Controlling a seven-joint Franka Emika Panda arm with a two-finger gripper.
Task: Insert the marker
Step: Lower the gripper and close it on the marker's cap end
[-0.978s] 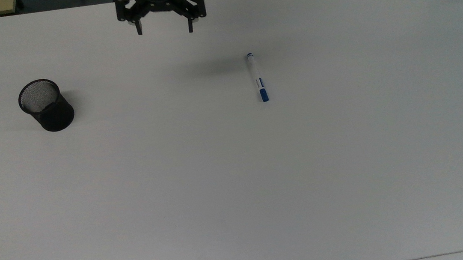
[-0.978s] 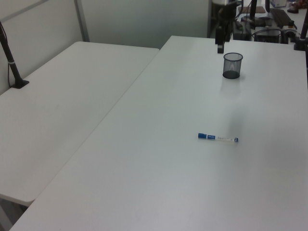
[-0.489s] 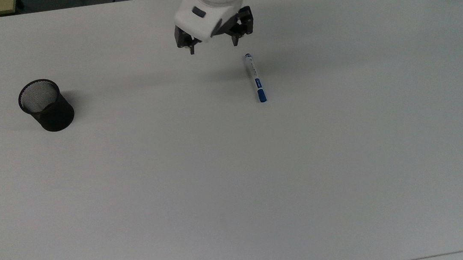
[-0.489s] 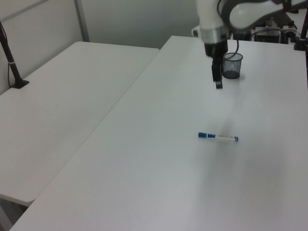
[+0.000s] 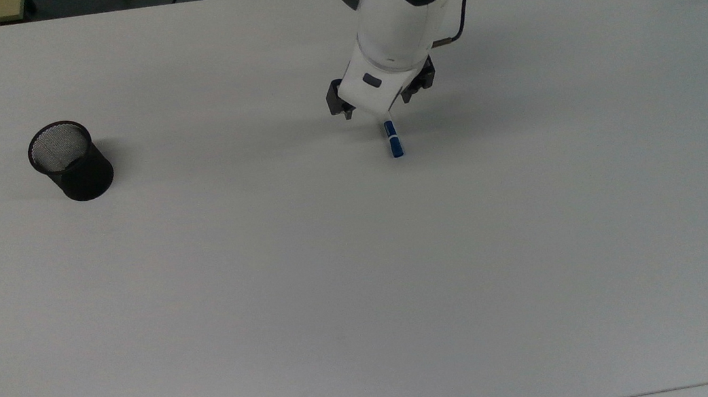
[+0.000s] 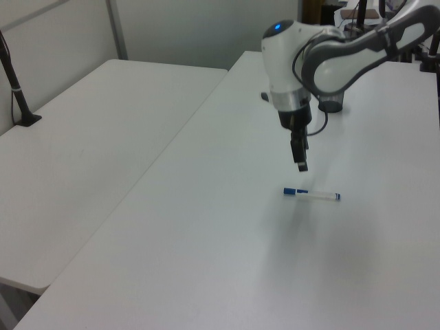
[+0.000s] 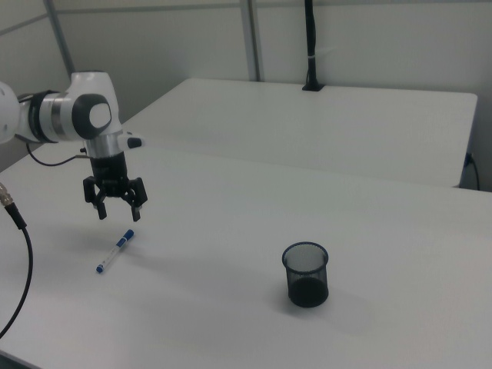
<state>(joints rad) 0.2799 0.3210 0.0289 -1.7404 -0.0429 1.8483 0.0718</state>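
Above the white table (image 7: 400, 246), your gripper (image 7: 115, 209) hangs with fingers spread apart over the marker (image 7: 114, 251), which lies flat, well clear of every edge. Open tabletop surrounds it. Well apart stands the black mesh cup (image 7: 306, 274), upright, nothing visible inside.

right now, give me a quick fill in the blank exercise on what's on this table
1. The marker lies flat on the white ____.
2. The gripper hangs above the marker with its fingers ____.
3. The black mesh cup stands ____, with nothing inside it.
4. The marker's cap is coloured ____.

Missing words: table; open; upright; blue
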